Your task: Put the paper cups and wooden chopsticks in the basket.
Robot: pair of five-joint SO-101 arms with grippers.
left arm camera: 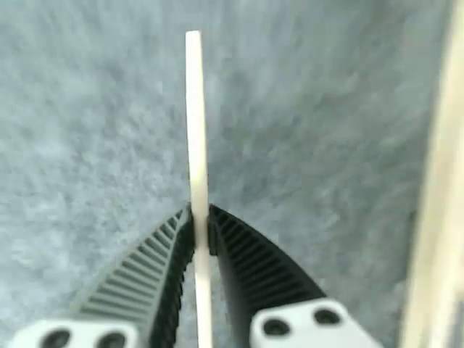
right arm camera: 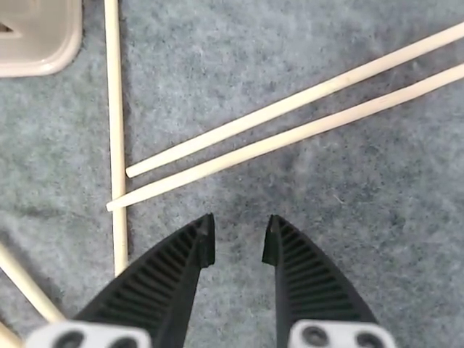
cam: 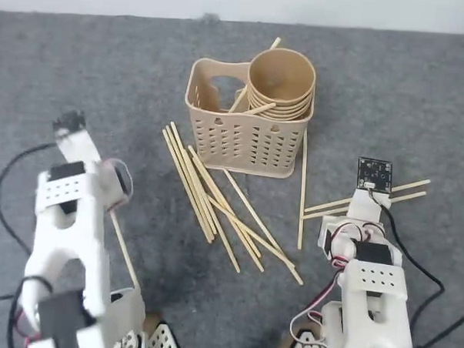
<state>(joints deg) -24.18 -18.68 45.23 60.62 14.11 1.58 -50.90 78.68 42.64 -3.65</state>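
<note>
The tan slotted basket stands at the middle back, with a stack of paper cups and a few chopsticks inside it. Several wooden chopsticks lie fanned out on the carpet in front of it. My left gripper is shut on one chopstick, which also shows beside the left arm as a thin chopstick. My right gripper is open just above the carpet, a little short of the near ends of two parallel chopsticks. Another chopstick lies beside them.
Everything sits on grey carpet. A corner of the basket lies close to the right gripper. The single chopstick runs from the basket's right side toward the front, and the pair of chopsticks lies by the right arm.
</note>
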